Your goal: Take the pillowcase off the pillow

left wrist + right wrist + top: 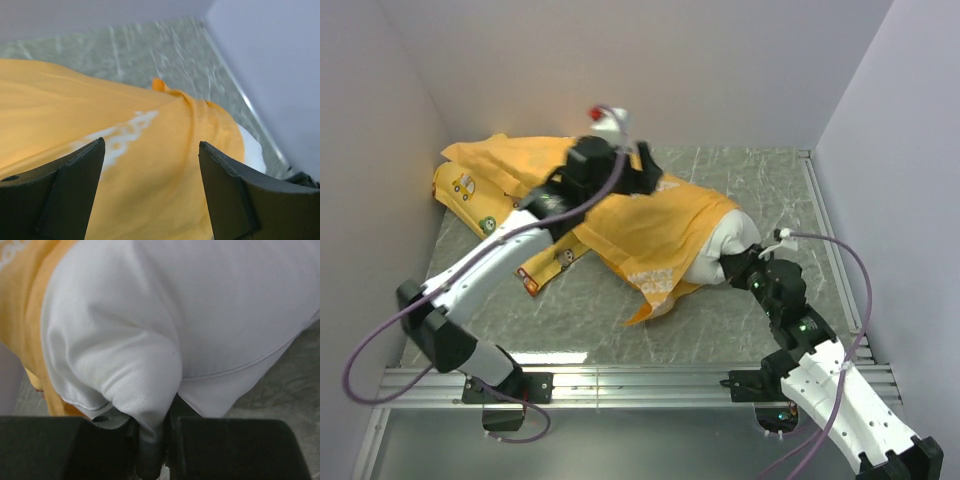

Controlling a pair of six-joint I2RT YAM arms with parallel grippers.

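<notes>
The orange pillowcase [650, 225] lies across the middle of the table and covers most of the white pillow [725, 245], whose right end sticks out. My left gripper [645, 170] hovers over the pillowcase's far edge, jaws wide open and empty; the orange cloth [150, 165] fills the space below the fingers [75, 175]. My right gripper [738, 265] is shut on a fold of the pillow's [150, 365] exposed white corner. Orange pillowcase edge [25, 310] shows at the upper left of the right wrist view.
The pillowcase's loose end, its yellow cloth [470, 195] printed with little vehicles, lies spread out at the back left. Grey walls close in on the left, back and right. A metal rail [640, 380] runs along the near table edge.
</notes>
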